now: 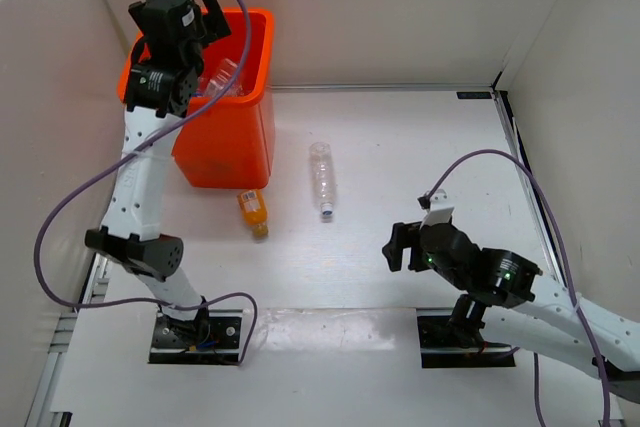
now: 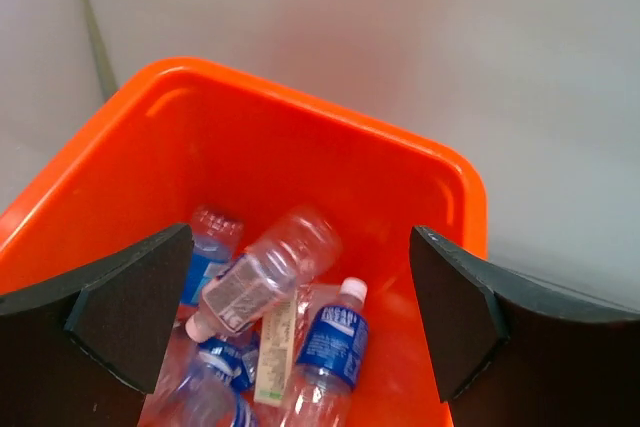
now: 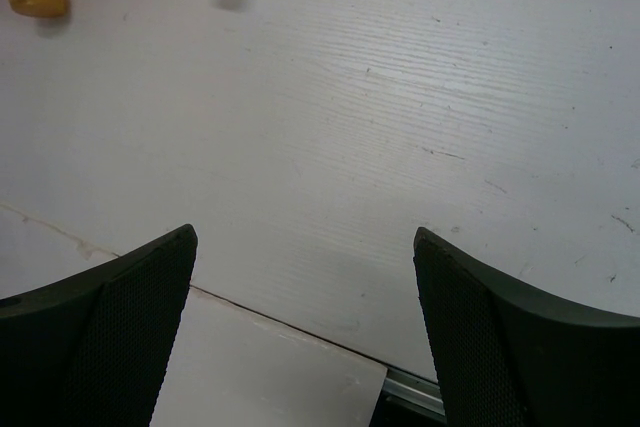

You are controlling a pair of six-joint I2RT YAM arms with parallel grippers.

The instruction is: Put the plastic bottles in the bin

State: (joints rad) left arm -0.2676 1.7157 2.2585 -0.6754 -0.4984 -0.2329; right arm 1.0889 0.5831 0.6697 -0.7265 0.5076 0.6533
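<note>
Near edge: both arms are bolted to dark base plates on a white table. A seam runs across the wood-grain top just in front of them.
Right gripper: low over the near right part of the table, jaws spread wide with nothing between them. Bare tabletop lies between it and the two loose bottles.
Cables: a purple cable loops out from the left arm toward the left wall. Another arcs over the right arm.
Orange-liquid bottle: lying on the table just in front of the bin's near right corner.
Clear bottle: lying to the right of the bin, blue-and-white cap toward us, apart from the orange-liquid bottle.
Bin: bright orange, at the far left of the table near the back wall. In the top view the left arm crosses its left side and hides part of the rim.
Bin contents: several bottles piled up. A blurred clear one lies tilted on top, with a blue-labelled bottle beside it.
Left gripper: over the bin's mouth, jaws wide apart, empty.
Room: we note plain pale walls closing in the table at the back and on both sides.
</note>
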